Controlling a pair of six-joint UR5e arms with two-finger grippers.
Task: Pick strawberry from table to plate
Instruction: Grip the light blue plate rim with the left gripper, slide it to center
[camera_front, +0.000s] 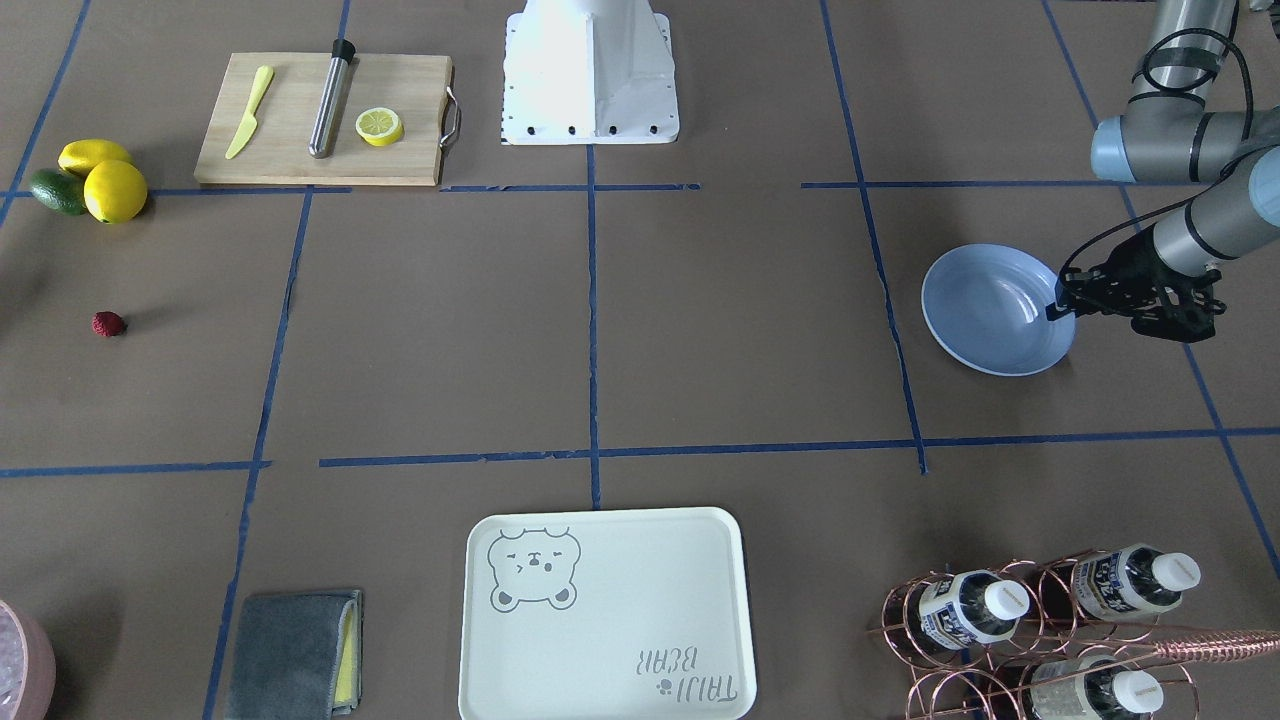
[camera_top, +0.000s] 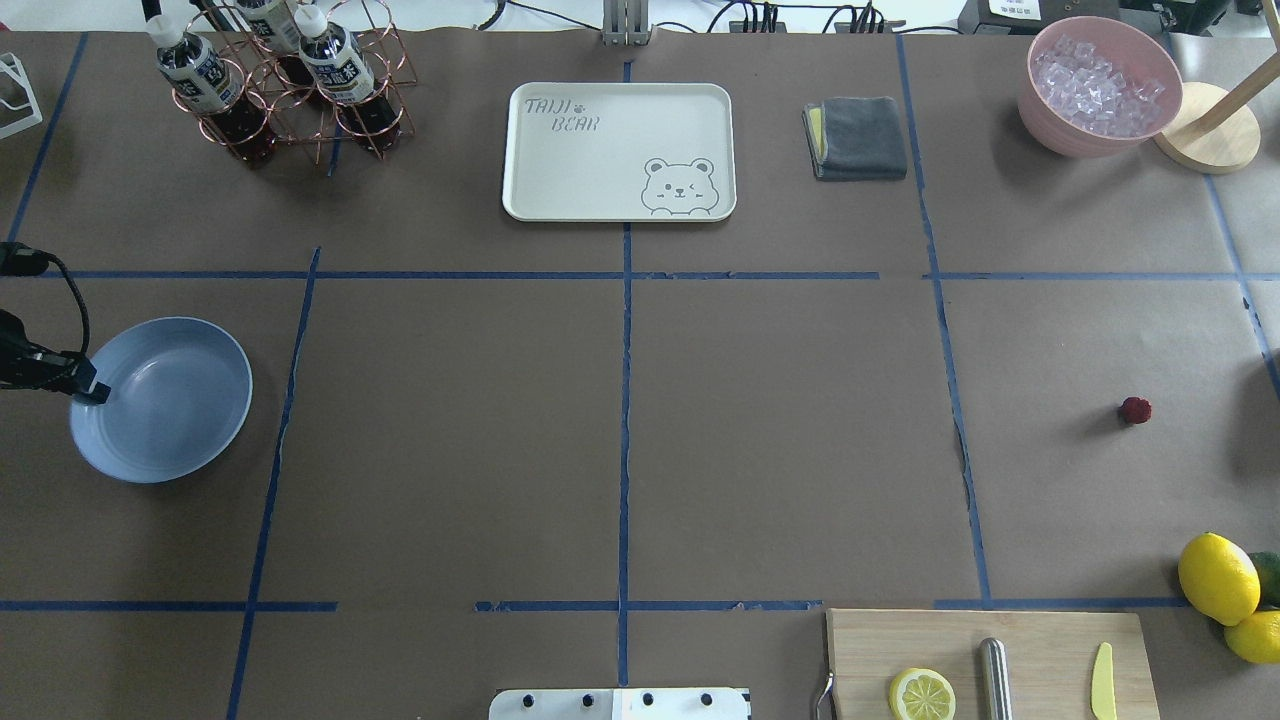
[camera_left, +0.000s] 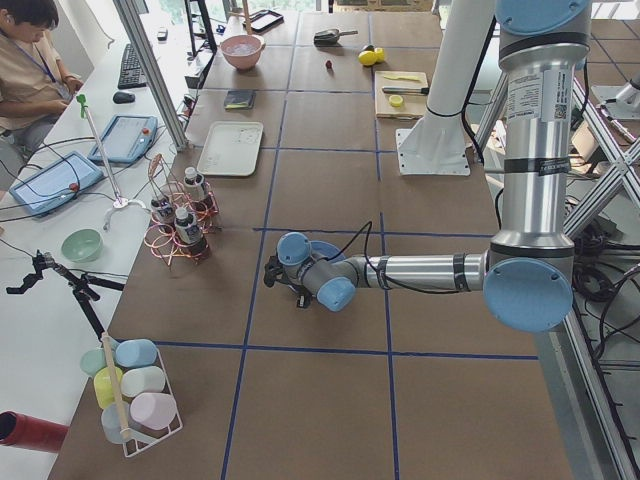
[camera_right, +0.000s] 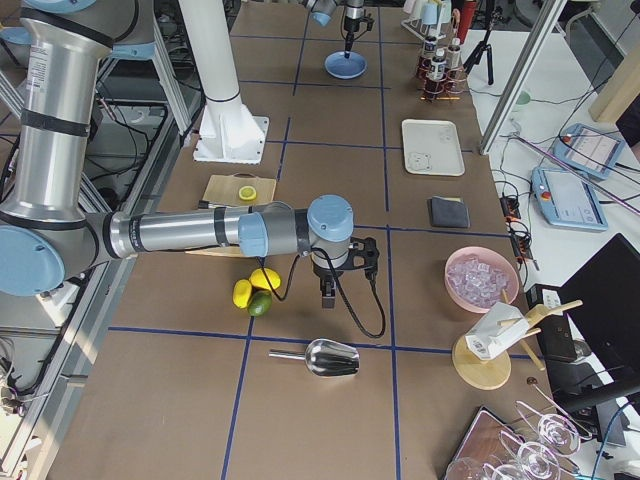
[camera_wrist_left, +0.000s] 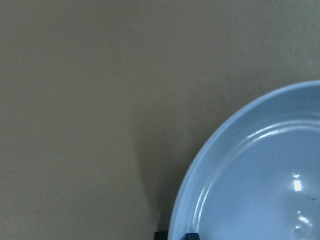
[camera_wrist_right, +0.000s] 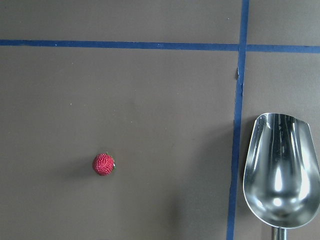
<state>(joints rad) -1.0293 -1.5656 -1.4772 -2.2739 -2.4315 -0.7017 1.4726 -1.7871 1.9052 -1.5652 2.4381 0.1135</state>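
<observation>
- Reaching seems in hand; the strawberry (camera_top: 1135, 410) lies at the right of the table (camera_top: 780, 430), the plate (camera_top: 190, 400) at its left.
- The right gripper (camera_right: 327, 293) is open and the left gripper (camera_front: 1062, 308) is closing.
- No further descent is needed at the plate.

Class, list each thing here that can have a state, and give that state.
strawberry: on the table, unheld
plate: empty
left gripper: at plate's rim, closing
right gripper: open
bear tray: empty
pink bowl: holds ice
scoop: empty
bottles: capped
</observation>
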